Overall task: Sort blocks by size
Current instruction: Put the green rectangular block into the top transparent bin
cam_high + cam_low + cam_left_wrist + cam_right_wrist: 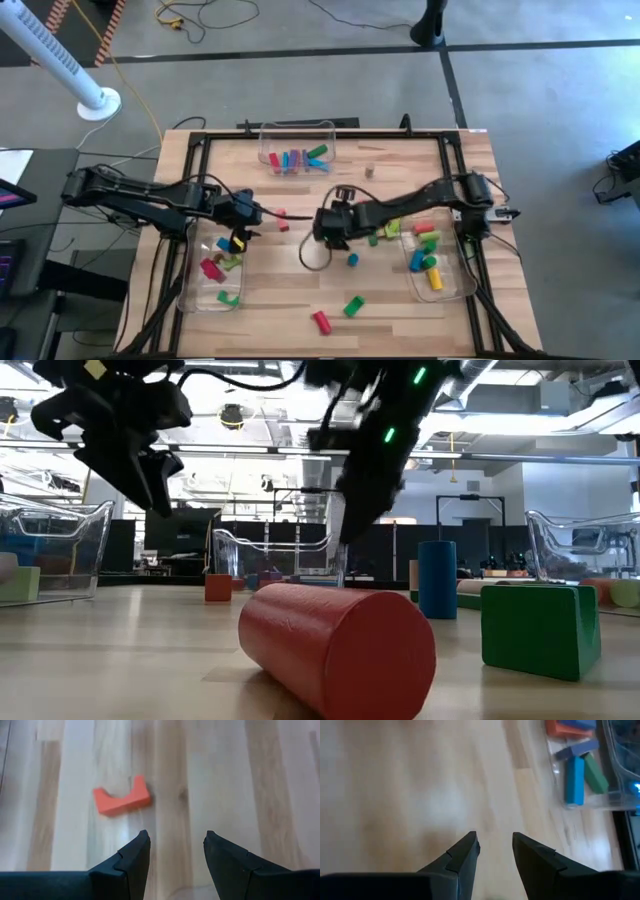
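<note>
My left gripper [258,212] [175,837] hangs open over the bare wood left of the table's middle, with nothing between its fingers. A red arch block [121,800] [283,213] lies flat on the wood just beyond its fingertips. My right gripper [322,228] [495,837] is open and empty near the table's middle, above bare wood. Loose blocks lie on the table: a blue cylinder [352,260] standing on end, a green block [353,305], and a red cylinder [321,322] [340,645] on its side.
Three clear bins hold blocks: one at the far middle [297,130] [580,802], one near left [190,290], one near right [462,285]. A small tan block [369,171] lies far right of the middle. A black frame [455,170] runs round the table.
</note>
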`<state>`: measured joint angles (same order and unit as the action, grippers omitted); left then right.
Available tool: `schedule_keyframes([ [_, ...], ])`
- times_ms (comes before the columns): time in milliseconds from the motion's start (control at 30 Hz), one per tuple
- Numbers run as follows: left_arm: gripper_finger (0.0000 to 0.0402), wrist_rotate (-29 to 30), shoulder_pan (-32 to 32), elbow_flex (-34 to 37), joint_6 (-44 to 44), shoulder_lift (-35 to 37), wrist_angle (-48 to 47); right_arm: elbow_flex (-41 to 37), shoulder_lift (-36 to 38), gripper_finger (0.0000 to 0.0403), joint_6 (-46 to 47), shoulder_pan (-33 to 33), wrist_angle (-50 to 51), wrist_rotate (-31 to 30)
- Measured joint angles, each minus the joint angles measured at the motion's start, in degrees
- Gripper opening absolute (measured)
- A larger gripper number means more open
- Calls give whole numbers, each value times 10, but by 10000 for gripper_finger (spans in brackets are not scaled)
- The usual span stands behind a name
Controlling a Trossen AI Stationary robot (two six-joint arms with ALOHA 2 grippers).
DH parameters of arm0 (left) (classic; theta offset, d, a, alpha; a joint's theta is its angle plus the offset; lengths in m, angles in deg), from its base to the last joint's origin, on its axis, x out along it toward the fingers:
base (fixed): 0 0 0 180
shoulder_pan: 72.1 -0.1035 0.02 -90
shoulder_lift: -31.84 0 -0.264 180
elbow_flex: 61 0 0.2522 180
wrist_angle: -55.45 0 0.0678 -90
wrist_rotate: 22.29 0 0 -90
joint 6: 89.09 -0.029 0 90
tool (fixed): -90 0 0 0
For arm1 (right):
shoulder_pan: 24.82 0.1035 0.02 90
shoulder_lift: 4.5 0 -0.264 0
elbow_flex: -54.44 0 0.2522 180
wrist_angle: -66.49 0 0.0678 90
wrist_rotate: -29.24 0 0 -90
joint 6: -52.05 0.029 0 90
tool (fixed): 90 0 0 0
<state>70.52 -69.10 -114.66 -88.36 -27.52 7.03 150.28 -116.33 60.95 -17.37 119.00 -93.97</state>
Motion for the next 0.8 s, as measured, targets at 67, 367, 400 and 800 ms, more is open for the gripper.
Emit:
schedule_keyframes([
  [67,178,-3,7,5,3,0,19,0,25,168,14,26,17,0],
  [367,178,-4,41,9,-43,0,107,0,123,168,22,153,27,0],
  [400,178,-4,44,9,-46,-1,119,0,129,168,24,166,27,0],
  [800,178,-6,69,8,-80,-77,228,0,140,168,92,280,69,0],
])
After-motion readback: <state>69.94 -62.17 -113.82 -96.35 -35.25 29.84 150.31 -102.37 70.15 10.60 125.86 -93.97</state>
